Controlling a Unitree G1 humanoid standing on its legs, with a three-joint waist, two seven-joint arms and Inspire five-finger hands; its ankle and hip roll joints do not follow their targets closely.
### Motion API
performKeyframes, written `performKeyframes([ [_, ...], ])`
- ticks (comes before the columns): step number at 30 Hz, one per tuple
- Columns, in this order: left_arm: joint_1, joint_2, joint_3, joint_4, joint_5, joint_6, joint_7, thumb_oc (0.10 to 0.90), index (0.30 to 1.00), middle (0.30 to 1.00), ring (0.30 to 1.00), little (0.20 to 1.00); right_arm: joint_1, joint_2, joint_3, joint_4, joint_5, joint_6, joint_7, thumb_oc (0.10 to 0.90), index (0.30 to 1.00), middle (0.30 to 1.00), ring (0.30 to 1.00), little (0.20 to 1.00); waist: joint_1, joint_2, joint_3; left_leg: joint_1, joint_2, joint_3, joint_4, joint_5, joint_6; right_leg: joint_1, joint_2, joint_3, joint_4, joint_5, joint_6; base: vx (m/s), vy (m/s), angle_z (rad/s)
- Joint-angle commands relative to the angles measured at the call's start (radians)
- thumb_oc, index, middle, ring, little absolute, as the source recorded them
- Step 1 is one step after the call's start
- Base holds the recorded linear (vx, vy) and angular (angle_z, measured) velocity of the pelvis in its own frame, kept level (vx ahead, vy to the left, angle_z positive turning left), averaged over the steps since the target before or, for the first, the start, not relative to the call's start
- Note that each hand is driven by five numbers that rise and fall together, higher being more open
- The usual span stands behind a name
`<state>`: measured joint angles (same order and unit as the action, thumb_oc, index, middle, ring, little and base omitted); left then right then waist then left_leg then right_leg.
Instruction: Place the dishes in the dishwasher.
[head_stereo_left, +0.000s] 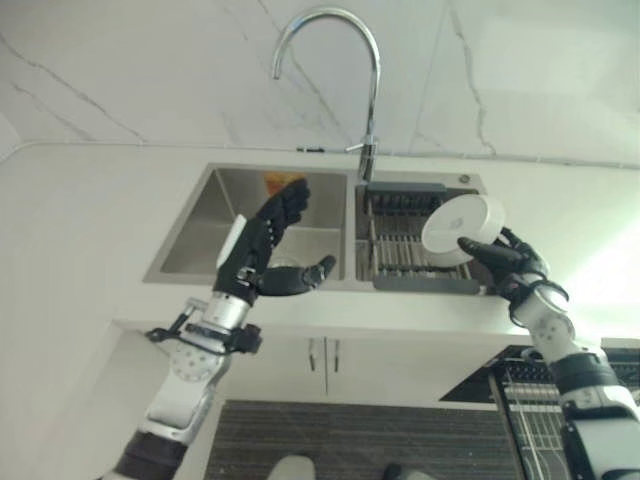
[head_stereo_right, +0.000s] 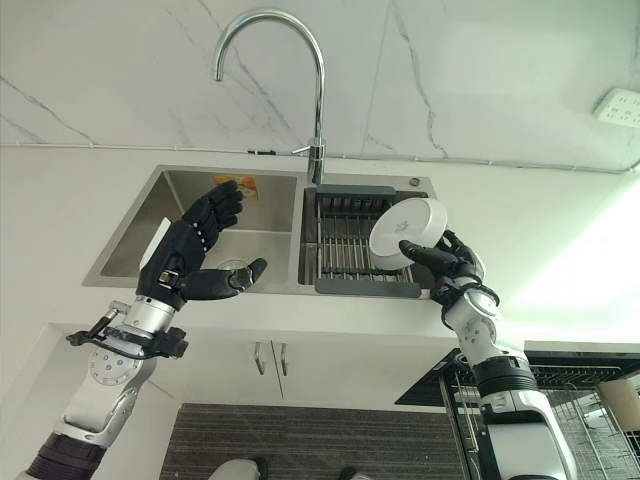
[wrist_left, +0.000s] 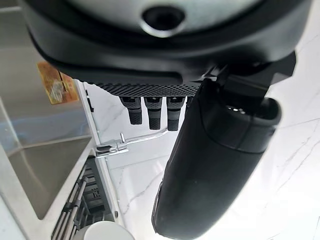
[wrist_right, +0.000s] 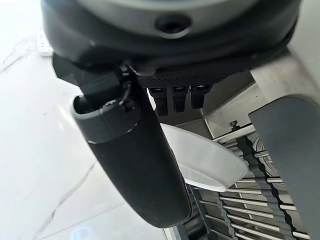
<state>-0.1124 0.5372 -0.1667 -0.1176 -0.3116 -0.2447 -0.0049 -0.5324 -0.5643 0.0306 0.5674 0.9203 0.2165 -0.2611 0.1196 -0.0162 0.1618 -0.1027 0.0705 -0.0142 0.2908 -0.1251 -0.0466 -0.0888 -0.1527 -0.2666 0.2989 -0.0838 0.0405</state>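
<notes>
The pale stone bench (head_stereo_right: 560, 240) carries a double stainless-steel sink (head_stereo_right: 130, 240). Below and right of the sink, the wire dishwasher rack (head_stereo_right: 590, 410) looks unloaded but for a brown item, so the task seems barely begun. Over the sink's right basin, the right hand (head_stereo_right: 445, 262) is open around a round white plate (head_stereo_right: 408, 228). Over its left basin, the left hand (head_stereo_right: 195, 255) is spread wide, holding nothing.

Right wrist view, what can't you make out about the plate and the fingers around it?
- Plate: its near part is hidden behind the right hand thumb.
- Fingertips on the plate's far side: hidden by the plate.
- Dishwasher rack: cut off by the right eye view's edge, contents too small to tell.
</notes>
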Motion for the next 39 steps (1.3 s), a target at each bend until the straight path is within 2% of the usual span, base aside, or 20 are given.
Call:
performKeyframes([
  [1,-0.103,0.031,0.004,-0.075,-0.060,-0.080,0.031,0.800,0.900,0.900,0.900,0.900,-0.165,-0.079,0.000,0.017,0.036,-0.105,0.029,0.800,0.900,0.900,0.900,0.900,0.009,-0.011,-0.072,0.035,0.075,0.025,0.009,-0.061,-0.061,0.062,-0.045,0.045,0.001,-0.087,0.079,0.01,-0.001,0.07],
  [15,-0.100,0.047,-0.007,-0.071,-0.074,-0.081,0.041,0.800,0.900,0.900,0.900,0.900,-0.252,-0.116,0.033,0.117,0.031,-0.131,0.043,0.800,0.900,0.900,0.900,0.900,0.039,-0.008,-0.080,0.025,0.071,0.005,0.009,-0.050,-0.067,0.072,-0.053,0.018,0.001,-0.093,0.077,0.00,0.001,0.05],
  [16,-0.097,0.050,-0.011,-0.068,-0.076,-0.085,0.043,0.800,0.900,0.900,0.900,0.900,-0.268,-0.123,0.041,0.130,0.042,-0.146,0.045,0.599,0.599,0.599,0.599,0.599,0.044,-0.007,-0.082,0.022,0.071,0.001,0.009,-0.047,-0.069,0.072,-0.054,0.014,0.001,-0.094,0.077,-0.01,0.012,0.15],
  [17,-0.096,0.051,-0.010,-0.068,-0.077,-0.086,0.042,0.800,0.900,0.900,0.900,0.900,-0.270,-0.123,0.041,0.132,0.042,-0.147,0.045,0.599,0.599,0.599,0.599,0.599,0.045,-0.006,-0.082,0.022,0.071,0.000,0.009,-0.047,-0.069,0.072,-0.054,0.013,0.001,-0.094,0.077,-0.02,0.017,0.13],
  [18,-0.097,0.055,-0.011,-0.068,-0.082,-0.085,0.043,0.800,0.900,0.900,0.900,0.900,-0.278,-0.124,0.041,0.136,0.040,-0.149,0.044,0.541,0.512,0.512,0.512,0.512,0.047,-0.006,-0.084,0.021,0.071,-0.002,0.009,-0.046,-0.070,0.073,-0.054,0.012,0.001,-0.095,0.077,-0.01,0.007,0.06],
  [19,-0.098,0.055,-0.011,-0.067,-0.082,-0.084,0.042,0.800,0.900,0.900,0.900,0.900,-0.280,-0.124,0.043,0.137,0.041,-0.154,0.042,0.400,0.300,0.300,0.300,0.300,0.048,-0.007,-0.084,0.021,0.071,-0.003,0.009,-0.045,-0.070,0.073,-0.054,0.011,0.001,-0.095,0.077,-0.02,0.012,0.04],
  [33,-0.113,0.064,-0.043,-0.053,-0.085,-0.085,0.055,0.800,0.900,0.900,0.900,0.900,-0.317,-0.141,0.071,0.210,-0.009,-0.171,0.005,0.400,0.300,0.300,0.300,0.300,0.059,-0.004,-0.087,0.012,0.069,-0.012,0.009,-0.039,-0.073,0.074,-0.060,0.000,0.001,-0.096,0.081,-0.01,0.006,0.02],
  [39,-0.099,0.061,-0.041,-0.062,-0.077,-0.104,0.052,0.800,0.900,0.900,0.900,0.900,-0.328,-0.165,0.095,0.142,-0.141,-0.300,-0.013,0.400,0.300,0.300,0.300,0.300,0.057,-0.004,-0.085,0.013,0.066,-0.014,0.009,-0.040,-0.071,0.071,-0.060,0.007,0.001,-0.094,0.084,-0.02,0.027,0.00],
])
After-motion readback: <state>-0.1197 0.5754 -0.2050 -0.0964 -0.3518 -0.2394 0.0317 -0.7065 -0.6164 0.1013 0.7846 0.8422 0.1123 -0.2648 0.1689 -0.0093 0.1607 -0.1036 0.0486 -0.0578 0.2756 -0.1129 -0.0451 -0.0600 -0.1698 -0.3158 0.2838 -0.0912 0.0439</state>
